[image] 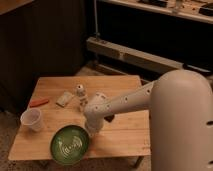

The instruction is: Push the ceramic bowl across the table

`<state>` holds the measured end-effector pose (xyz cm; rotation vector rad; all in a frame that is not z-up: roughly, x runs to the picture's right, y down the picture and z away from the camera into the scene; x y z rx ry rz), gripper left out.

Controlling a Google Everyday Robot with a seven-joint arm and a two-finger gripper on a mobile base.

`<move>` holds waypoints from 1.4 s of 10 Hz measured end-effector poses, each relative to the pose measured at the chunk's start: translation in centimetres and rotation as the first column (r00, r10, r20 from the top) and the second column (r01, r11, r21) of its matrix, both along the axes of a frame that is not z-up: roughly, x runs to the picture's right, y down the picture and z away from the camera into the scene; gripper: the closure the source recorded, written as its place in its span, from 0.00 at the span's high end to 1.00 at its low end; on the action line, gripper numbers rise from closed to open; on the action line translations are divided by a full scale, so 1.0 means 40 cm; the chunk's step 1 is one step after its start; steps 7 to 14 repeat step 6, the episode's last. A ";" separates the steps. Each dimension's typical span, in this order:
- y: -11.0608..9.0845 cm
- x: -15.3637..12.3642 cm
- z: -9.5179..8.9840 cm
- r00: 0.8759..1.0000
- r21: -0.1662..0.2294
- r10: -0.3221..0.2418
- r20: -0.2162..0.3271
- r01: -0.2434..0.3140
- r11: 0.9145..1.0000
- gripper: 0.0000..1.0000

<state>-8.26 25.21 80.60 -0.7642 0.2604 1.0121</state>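
The dark-green ceramic bowl (70,144) with pale swirl marks sits at the table's near edge, left of centre. The table (125,92) has a light wooden plank top. My white arm reaches from the right, and its gripper (93,130) points down right beside the bowl's right rim. The arm's wrist hides the contact, so I cannot tell whether the gripper touches the bowl.
A white plastic cup (31,120) stands left of the bowl. An orange object (38,102) lies near the left edge. A pale packet (64,98) and a small white bottle (81,95) are behind the arm. A dark cabinet and shelving stand beyond the table.
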 end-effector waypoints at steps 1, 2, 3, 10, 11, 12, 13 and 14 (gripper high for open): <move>0.006 -0.007 0.001 1.000 -0.002 -0.009 0.000 0.009 1.000 0.10; 0.011 -0.017 0.000 1.000 -0.001 -0.019 0.003 0.019 1.000 0.10; 0.014 -0.023 -0.001 1.000 -0.001 -0.026 0.006 0.026 1.000 0.10; 0.022 -0.042 -0.006 0.999 -0.003 -0.046 0.011 0.046 0.999 0.10; 0.022 -0.042 -0.006 0.999 -0.003 -0.046 0.011 0.046 0.999 0.10; 0.022 -0.042 -0.006 0.999 -0.003 -0.046 0.011 0.046 0.999 0.10; 0.022 -0.042 -0.006 0.999 -0.003 -0.046 0.011 0.046 0.999 0.10; 0.022 -0.042 -0.006 0.999 -0.003 -0.046 0.011 0.046 0.999 0.10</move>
